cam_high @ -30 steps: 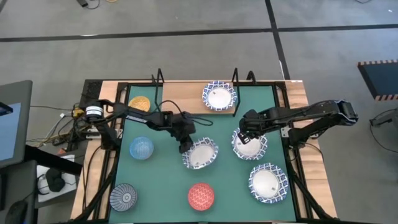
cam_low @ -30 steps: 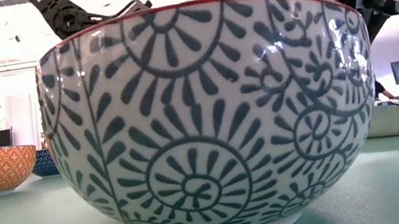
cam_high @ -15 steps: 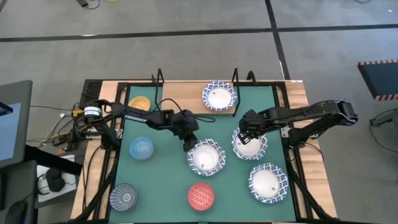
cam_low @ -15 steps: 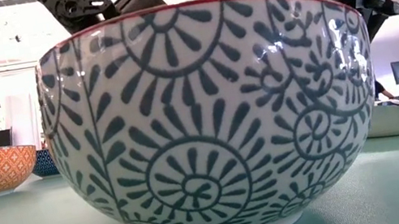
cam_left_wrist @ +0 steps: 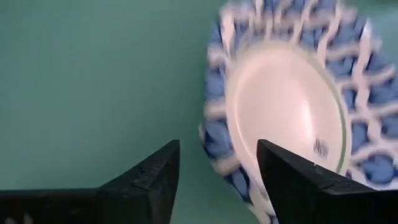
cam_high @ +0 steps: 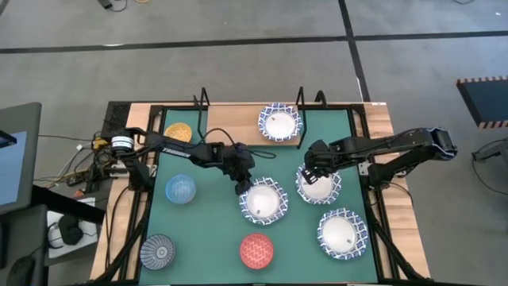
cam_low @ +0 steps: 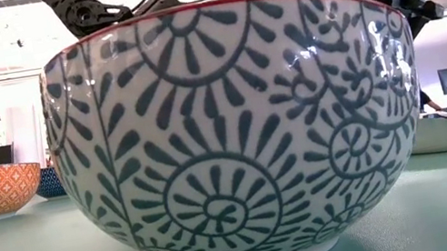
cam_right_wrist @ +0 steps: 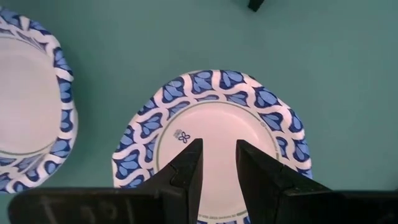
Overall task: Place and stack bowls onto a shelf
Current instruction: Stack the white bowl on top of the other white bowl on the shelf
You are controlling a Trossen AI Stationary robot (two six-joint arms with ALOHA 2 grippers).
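Gaping beside a white bowl (cam_high: pixel 263 201), left claw (cam_high: pixel 242 186); right claw's (cam_high: pixel 314 171) grip unclear.

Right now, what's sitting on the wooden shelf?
On the shelf: one white lattice-rimmed bowl, unstacked. Under it is covered.

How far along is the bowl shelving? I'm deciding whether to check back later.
Done: one white bowl sits on the shelf. In hand: left gripper, open, at the centre white bowl's rim; right gripper over its neighbour white bowl. Left: those two plus five more bowls on the green mat; nothing is stacked.
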